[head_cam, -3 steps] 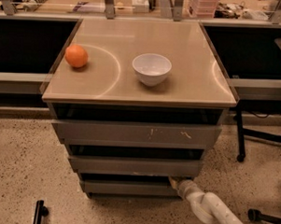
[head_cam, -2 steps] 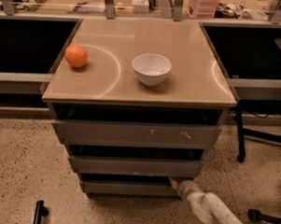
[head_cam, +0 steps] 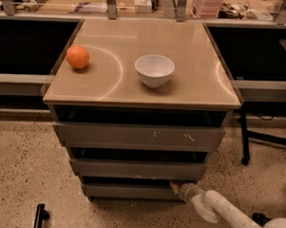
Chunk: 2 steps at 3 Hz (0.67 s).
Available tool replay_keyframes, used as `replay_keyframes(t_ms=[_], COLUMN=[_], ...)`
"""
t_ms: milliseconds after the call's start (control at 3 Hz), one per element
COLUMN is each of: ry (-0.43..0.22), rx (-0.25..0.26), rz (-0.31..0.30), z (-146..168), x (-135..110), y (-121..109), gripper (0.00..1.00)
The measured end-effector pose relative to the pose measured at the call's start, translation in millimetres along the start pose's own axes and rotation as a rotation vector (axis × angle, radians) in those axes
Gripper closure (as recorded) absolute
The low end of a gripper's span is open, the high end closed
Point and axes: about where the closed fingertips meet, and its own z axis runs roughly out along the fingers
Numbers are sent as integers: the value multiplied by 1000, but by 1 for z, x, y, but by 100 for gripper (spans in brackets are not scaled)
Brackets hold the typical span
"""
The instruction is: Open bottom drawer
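Down at the foot of the cabinet (head_cam: 61, 131) sits the bottom drawer (head_cam: 130, 191), a plain grey front, the lowest of three. Right at its upper right corner is the end effector (head_cam: 175, 187), tucked into the dark gap under the middle drawer (head_cam: 136, 169). It is close enough to be touching the front's top edge, though contact cannot be confirmed. Whether the end effector is spread or closed cannot be told from here. The white arm (head_cam: 224, 212) runs in low over the speckled floor (head_cam: 21, 177) from the lower right.

Above, the top drawer (head_cam: 109, 135) carries pale scratch marks right of centre. Up on the tabletop (head_cam: 197, 66), an orange (head_cam: 77, 57) rests near the left edge and a white bowl (head_cam: 154, 70) stands upright near the middle, the two well apart.

Against a second ago, the arm has shifted slightly. The arm runs a little more level, the end effector is at the same corner, and the bottom drawer shows the same amount of front.
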Motion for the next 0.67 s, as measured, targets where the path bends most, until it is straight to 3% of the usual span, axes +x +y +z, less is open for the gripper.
replay_keyframes(t_ms=[333,667], ry=[56,57], rx=[-24,-25], rz=[13,14], z=[1,-2], x=[14,10], y=[1,2], gripper=[100,100])
